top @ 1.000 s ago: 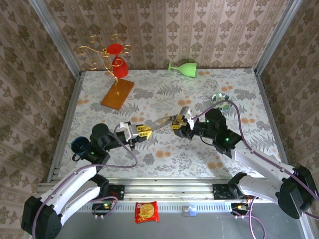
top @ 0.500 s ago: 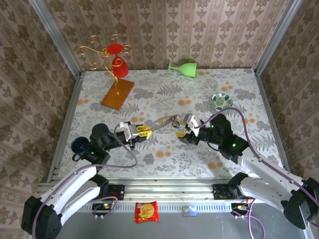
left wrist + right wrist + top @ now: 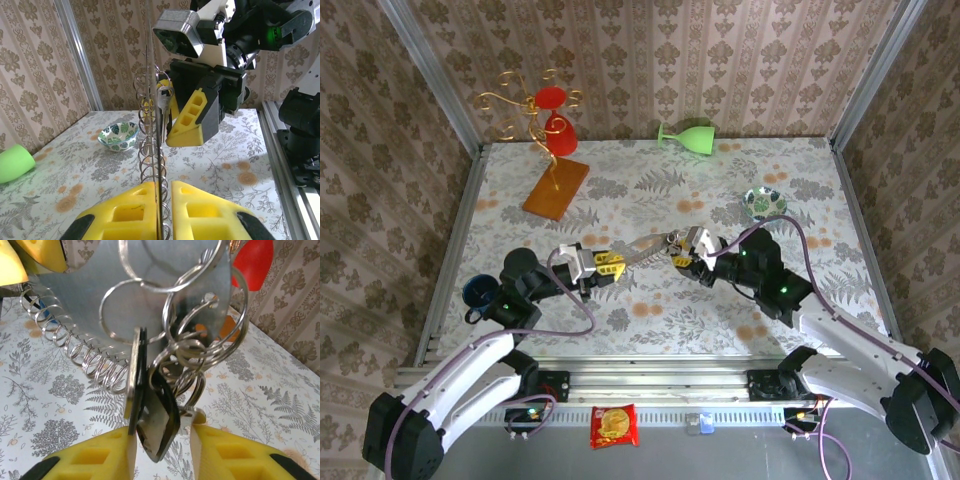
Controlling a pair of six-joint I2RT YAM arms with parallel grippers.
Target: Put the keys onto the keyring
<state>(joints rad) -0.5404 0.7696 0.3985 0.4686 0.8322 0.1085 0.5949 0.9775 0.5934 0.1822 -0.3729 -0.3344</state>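
Note:
My left gripper [image 3: 605,265] is shut on the keyring [image 3: 645,247], a flat grey metal hoop held above the table's middle. The left wrist view shows the keyring [image 3: 151,100] edge-on, with a coil of wire rings along it, rising from my left gripper [image 3: 165,200]. The keys [image 3: 157,420] have black heads and hang on small split rings from the keyring [image 3: 100,295]. They sit between the yellow fingers of my right gripper [image 3: 162,445], which is still part open. My right gripper [image 3: 688,250] meets the hoop's right end.
A green-patterned dish [image 3: 762,202] sits right of the grippers. A green cup [image 3: 688,135] lies at the back wall. A gold stand with a red cup [image 3: 552,150] is back left. A blue cup [image 3: 477,292] stands by the left arm, and a snack packet [image 3: 614,425] lies beyond the front rail.
My right gripper drew back to the right and widened, then came back to the hoop's end and narrowed around the keys. The left arm and keyring stayed put.

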